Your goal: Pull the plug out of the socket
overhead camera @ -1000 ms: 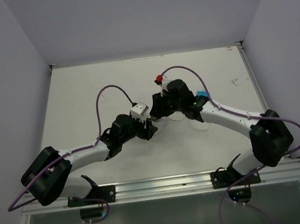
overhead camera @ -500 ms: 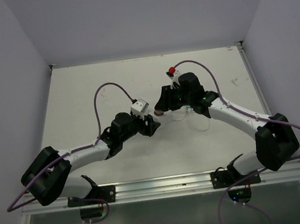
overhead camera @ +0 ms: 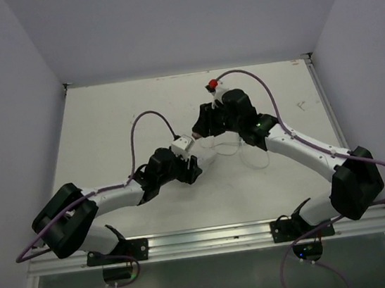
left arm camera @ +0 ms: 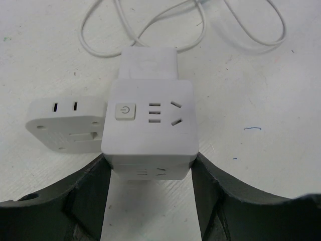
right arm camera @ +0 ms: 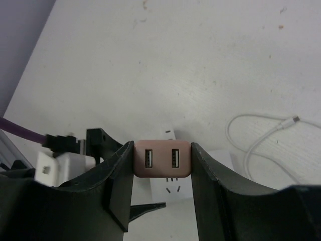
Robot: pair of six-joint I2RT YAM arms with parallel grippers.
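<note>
**Camera Placement**

We find the top camera high behind both arm bases, looking down over the whole table. Each wrist camera sits low and close, facing forward. Both wrist views share the socket.

I read no words or numbers anywhere; the only sign I find is a power symbol on the square button atop the socket.

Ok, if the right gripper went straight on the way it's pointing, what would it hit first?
Probably the socket, the white cube showing just beyond the pink plug clamped in the right gripper. Depth is unclear from the wrist view, so it could pass just above it.
</note>
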